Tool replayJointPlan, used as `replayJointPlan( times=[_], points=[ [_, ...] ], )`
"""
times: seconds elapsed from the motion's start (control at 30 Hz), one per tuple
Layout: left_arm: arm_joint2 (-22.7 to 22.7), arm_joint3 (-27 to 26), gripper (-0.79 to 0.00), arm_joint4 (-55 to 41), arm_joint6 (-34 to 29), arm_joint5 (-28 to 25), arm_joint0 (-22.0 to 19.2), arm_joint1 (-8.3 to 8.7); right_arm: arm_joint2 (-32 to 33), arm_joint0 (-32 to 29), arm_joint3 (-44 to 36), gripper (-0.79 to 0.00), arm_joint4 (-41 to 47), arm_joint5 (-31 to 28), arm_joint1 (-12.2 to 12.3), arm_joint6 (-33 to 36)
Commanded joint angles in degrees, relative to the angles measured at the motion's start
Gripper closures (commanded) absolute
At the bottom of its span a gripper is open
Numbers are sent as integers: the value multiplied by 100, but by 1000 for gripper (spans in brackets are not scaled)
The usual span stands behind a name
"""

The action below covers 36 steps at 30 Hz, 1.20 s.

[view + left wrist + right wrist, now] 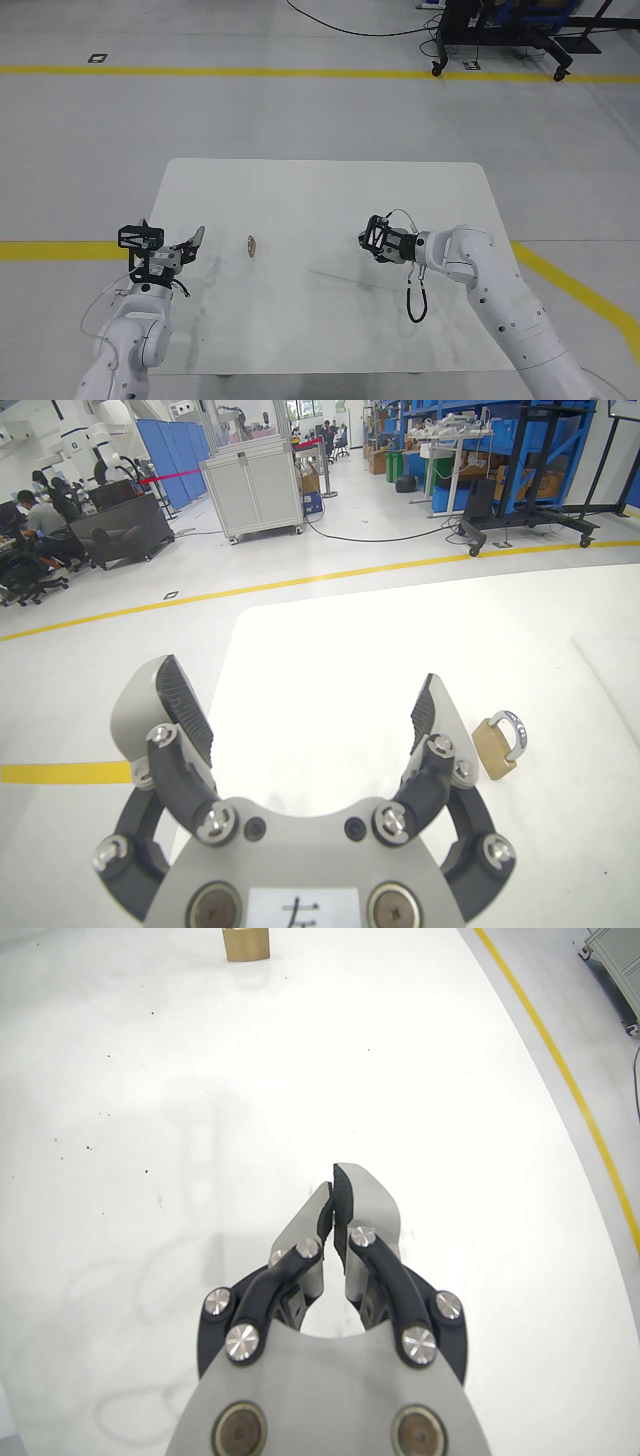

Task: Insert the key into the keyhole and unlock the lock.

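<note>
A brass padlock (251, 245) with a silver shackle lies on the white table (320, 190), left of centre. My left gripper (190, 243) hovers near the table's left edge, a short way left of the padlock (495, 750). It stands open (300, 680) with nothing between its ribbed pads (182, 710). My right gripper (365, 240) is right of centre and points toward the padlock (246, 945), which lies well ahead of it. Its fingertips (332, 1175) are pressed together, and I see no key between them or on the table.
A black cable loop (415, 300) hangs from my right arm over the table. Yellow floor lines (300, 72) run past the table, and a wheeled black stand (500, 40) is far off at the back right. Small dark specks (90, 1147) dot the tabletop.
</note>
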Motion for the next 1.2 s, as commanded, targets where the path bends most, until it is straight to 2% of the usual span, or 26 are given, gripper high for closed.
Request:
replayJointPlan(
  times=[0.0, 0.07, 0.17, 0.23, 0.3, 0.43, 0.57, 0.9, 1.03, 1.1, 1.17],
  points=[
    [0, 0, -785, 0, 0, 0, 0, 0, 0, 0, 0, 0, 0, 0, 0, 0],
    [0, 0, -785, 0, 0, 0, 0, 0, -9, -24, 6, 0, 38, 1, -2, -40],
    [0, 0, -785, 0, 0, 0, 0, 0, 1, -117, 103, 0, 447, -119, -7, -465],
    [0, 0, -785, 0, 0, 0, 0, 0, -15, -60, 293, 0, 1086, -387, -24, -660],
    [0, 0, -785, 0, 0, 0, 0, 0, -56, 131, 719, 0, 2367, -949, -42, -723],
    [0, 0, -785, 0, 0, 0, 0, 0, -383, 625, 1217, 0, 4302, -967, -32, 45],
    [0, 0, -785, 0, 0, 0, 0, 0, -599, 869, 1214, 0, 5799, -967, 42, 669],
    [37, -117, -785, 122, 80, -111, 77, 1, -593, 875, 1190, 0, 5908, -967, 53, 696],
    [-136, -392, -785, -1371, 76, -1050, 271, -11, -593, 875, 1190, 0, 5908, -967, 53, 696],
    [-318, -464, -785, -2470, -262, -1721, 309, 1, -604, 843, 1172, 0, 5934, -893, 49, 649],
    [-476, -457, -785, -3743, -859, -2486, 304, 31, -645, 786, 1104, 0, 6015, -693, 38, 559]
  ],
)
